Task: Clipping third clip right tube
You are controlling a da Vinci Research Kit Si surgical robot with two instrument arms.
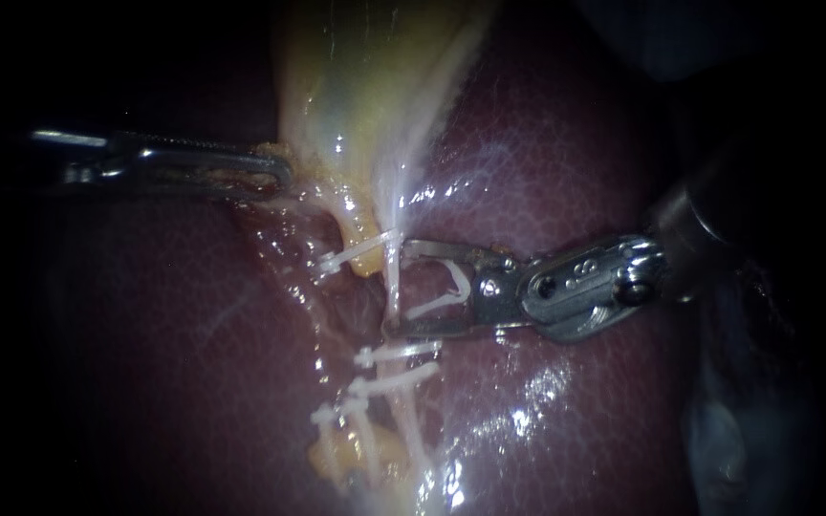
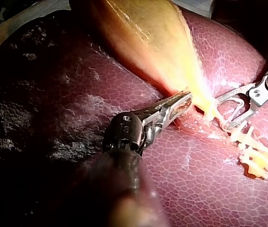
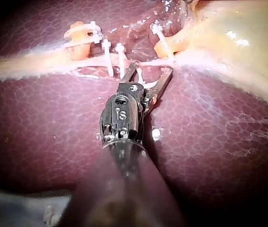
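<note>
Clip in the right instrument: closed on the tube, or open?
Open. The clip forms a wide V held between the right instrument's spread jaws; its legs have not met around the tube.

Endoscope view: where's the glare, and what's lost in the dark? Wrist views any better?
Endoscope view: glare streaks on the wet liver and gallbladder; the left instrument fades into black; the clip in the right instrument's jaws is well lit. Left wrist view: liver beside the shaft shadowed. Right wrist view: small glints only.
</note>
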